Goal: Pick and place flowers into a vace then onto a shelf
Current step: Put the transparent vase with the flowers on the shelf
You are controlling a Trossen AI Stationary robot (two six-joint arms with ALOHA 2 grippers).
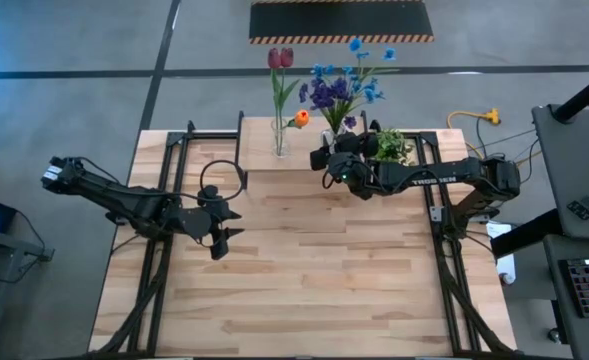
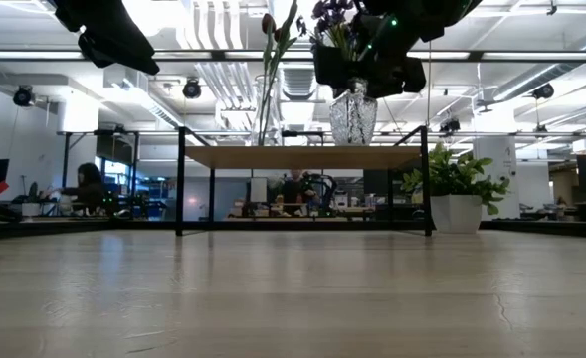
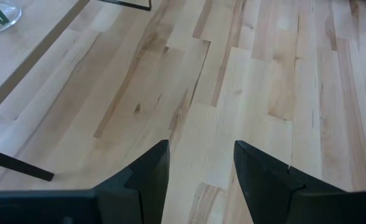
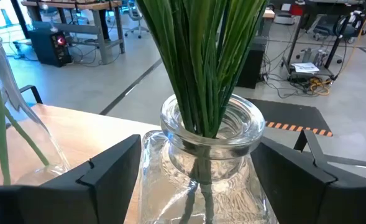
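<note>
We see the purple and blue flowers on long green stems (image 4: pixel 202 62) standing in a clear cut-glass vase (image 4: pixel 209 163) on the low light-wood shelf with black metal legs (image 2: pixel 302 157). The right gripper (image 4: pixel 215 168) reaches level over the shelf, its fingers spread on both sides of the vase, against the glass. On this arm we read "TROSSEN". Beside it, a slim clear glass vase (image 1: pixel 279 140) holds dark red tulips (image 1: pixel 280 58) and an orange bud (image 1: pixel 301 119). The left gripper (image 3: pixel 200 165) hangs open above the pale wooden table (image 1: pixel 304 280).

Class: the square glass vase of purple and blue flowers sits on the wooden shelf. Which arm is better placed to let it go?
Right. The right gripper has its fingers on either side of the square glass vase on the light wood shelf; the left gripper hangs open over bare table.
</note>
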